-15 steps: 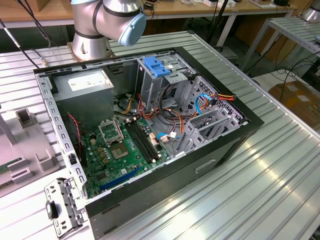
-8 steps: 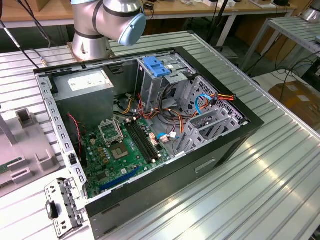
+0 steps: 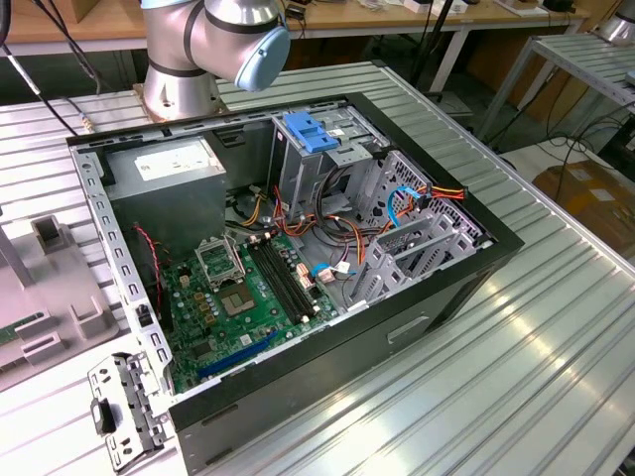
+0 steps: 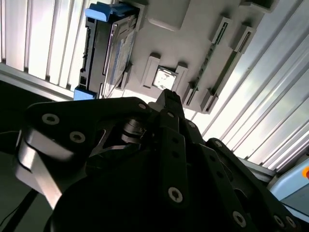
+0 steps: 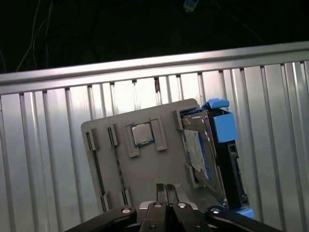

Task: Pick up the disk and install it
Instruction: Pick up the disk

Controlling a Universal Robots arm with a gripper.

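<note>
One disk [image 5: 202, 152] stands on edge (in a grey tray [image 5: 145, 171]); gripper [image 5: 166, 188] nearby, closed, empty.

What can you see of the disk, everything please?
The disk is a flat hard drive, dark metal with a white and blue label, framed by a blue plastic carrier. It stands on edge, leaning, in a slot at one end of the grey holder tray on the ribbed metal table. The gripper is not touching it.

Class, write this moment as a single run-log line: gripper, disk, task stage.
gripper: fingers shut, empty, over grey tray | disk: standing on edge in tray, untouched | stage: pick-up not yet done
</note>
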